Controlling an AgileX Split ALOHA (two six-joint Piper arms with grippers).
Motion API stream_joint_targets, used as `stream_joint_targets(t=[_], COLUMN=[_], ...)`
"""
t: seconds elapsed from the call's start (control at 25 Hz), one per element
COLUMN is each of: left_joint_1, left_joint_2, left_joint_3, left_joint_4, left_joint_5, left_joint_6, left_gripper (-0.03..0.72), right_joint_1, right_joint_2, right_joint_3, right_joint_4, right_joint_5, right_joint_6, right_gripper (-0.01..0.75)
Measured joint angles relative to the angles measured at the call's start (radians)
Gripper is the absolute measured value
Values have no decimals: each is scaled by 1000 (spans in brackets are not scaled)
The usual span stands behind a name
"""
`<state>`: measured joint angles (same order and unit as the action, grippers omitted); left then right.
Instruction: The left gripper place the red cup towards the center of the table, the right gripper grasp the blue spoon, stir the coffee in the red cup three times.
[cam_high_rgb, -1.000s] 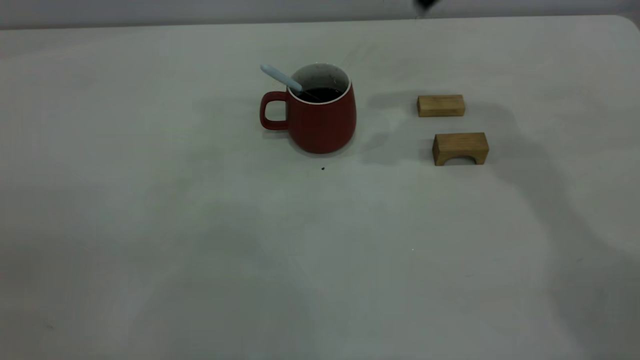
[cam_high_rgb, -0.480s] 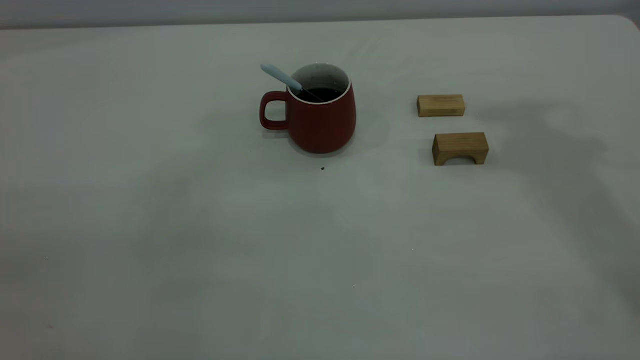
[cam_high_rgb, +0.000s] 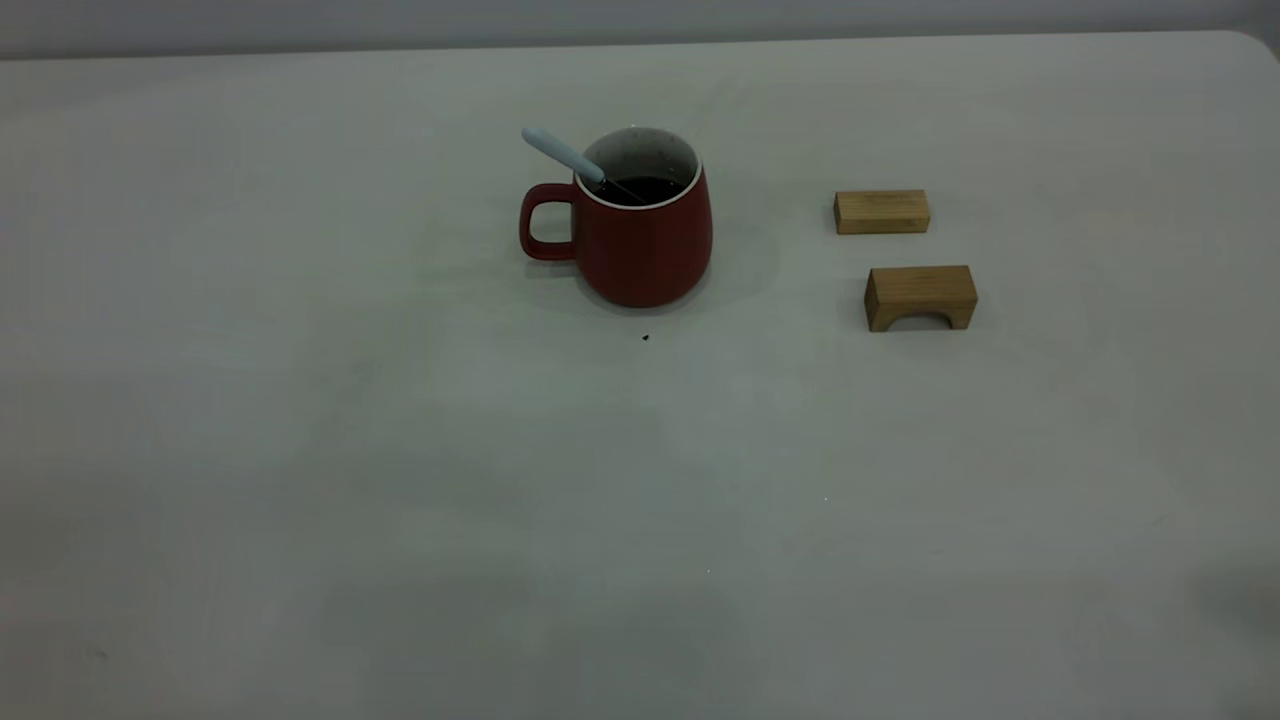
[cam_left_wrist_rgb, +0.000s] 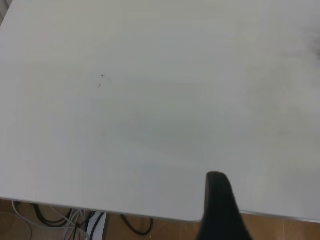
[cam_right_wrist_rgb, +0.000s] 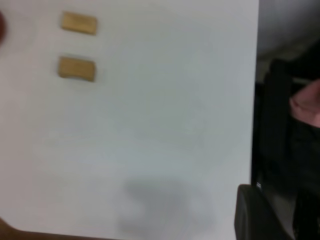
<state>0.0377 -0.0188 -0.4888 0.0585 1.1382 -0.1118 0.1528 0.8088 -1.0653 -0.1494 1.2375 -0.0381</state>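
The red cup (cam_high_rgb: 640, 250) stands upright on the table (cam_high_rgb: 640, 520), a little behind its middle, handle to the left. Dark coffee (cam_high_rgb: 645, 188) fills it partway. The blue spoon (cam_high_rgb: 562, 155) leans in the cup, its pale handle sticking out over the rim up and to the left. Neither gripper appears in the exterior view. The left gripper (cam_left_wrist_rgb: 220, 210) hangs over the table's edge, above bare tabletop, far from the cup. The right gripper (cam_right_wrist_rgb: 255, 215) sits at another edge of the table, well away from the cup, with nothing seen in it.
Two wooden blocks lie right of the cup: a flat one (cam_high_rgb: 882, 211) (cam_right_wrist_rgb: 79, 23) and an arched one (cam_high_rgb: 920, 297) (cam_right_wrist_rgb: 76, 68). A small dark speck (cam_high_rgb: 645, 337) lies before the cup. Cables (cam_left_wrist_rgb: 75, 220) hang below the table edge. A hand (cam_right_wrist_rgb: 306, 105) shows beyond the right edge.
The dark tip of a gripper at the exterior view's top edge has left the view, and the shadows over the right of the table have faded. Cup, spoon and blocks have not moved.
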Motion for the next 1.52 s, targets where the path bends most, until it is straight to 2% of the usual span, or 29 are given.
stream_joint_targets(t=[0.16,0.32,0.56,0.64,1.04,1.52], left_joint_1=[0,0,0,0,0,0], left_joint_2=[0,0,0,0,0,0], left_joint_3=[0,0,0,0,0,0], left_joint_4=[0,0,0,0,0,0], left_joint_5=[0,0,0,0,0,0], left_joint_6=[0,0,0,0,0,0], left_gripper=[551,551,551,551,551,551], right_joint_1=[0,-22,-136,-153,-163,-165], right_joint_2=[-263,-490,-693,-750,-790,-790], right_joint_3=[121,235,389,431,586,597], right_joint_4=[81,186,206,208,217,216], right_joint_5=[-9,-90,-119,-123,-116,-109], right_joint_6=[0,0,1,1,0,0], right_gripper=[228,228,232,235,238,237])
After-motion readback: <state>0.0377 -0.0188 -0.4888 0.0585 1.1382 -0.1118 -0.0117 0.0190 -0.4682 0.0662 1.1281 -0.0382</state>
